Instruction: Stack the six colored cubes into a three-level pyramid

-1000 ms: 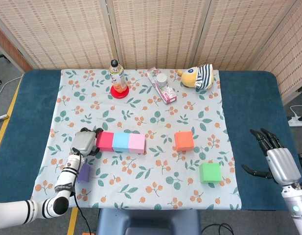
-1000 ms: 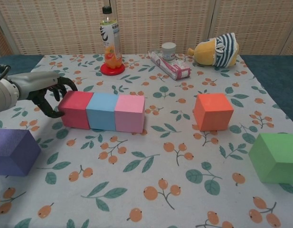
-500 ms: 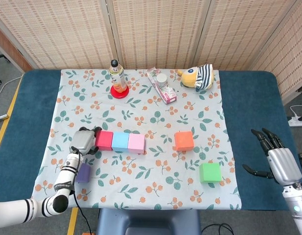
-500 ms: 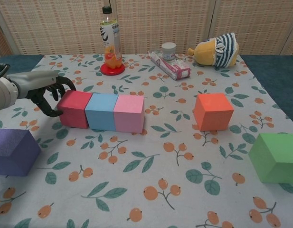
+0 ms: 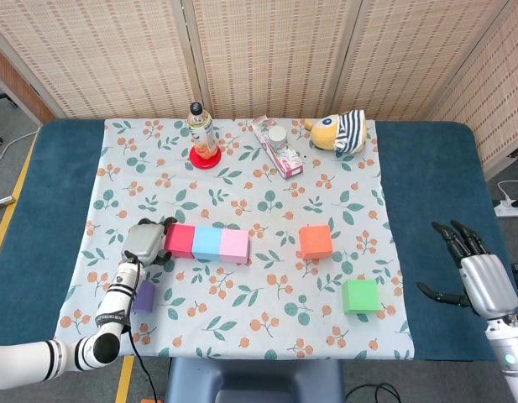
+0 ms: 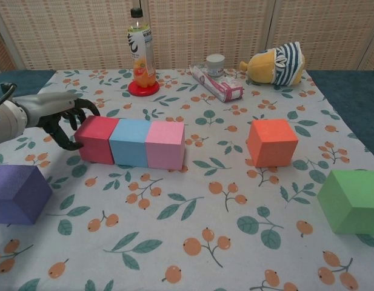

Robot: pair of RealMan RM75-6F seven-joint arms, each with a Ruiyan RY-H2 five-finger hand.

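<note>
Fingers [image 6: 77,112] of left hand [image 6: 50,115] curled against red cube [image 6: 97,139] end

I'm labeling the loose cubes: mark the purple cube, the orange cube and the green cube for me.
purple cube [image 6: 17,193]: chest view, on its front face.
orange cube [image 6: 271,141]: chest view, on its front face.
green cube [image 5: 360,295]: head view, on its top face.
</note>
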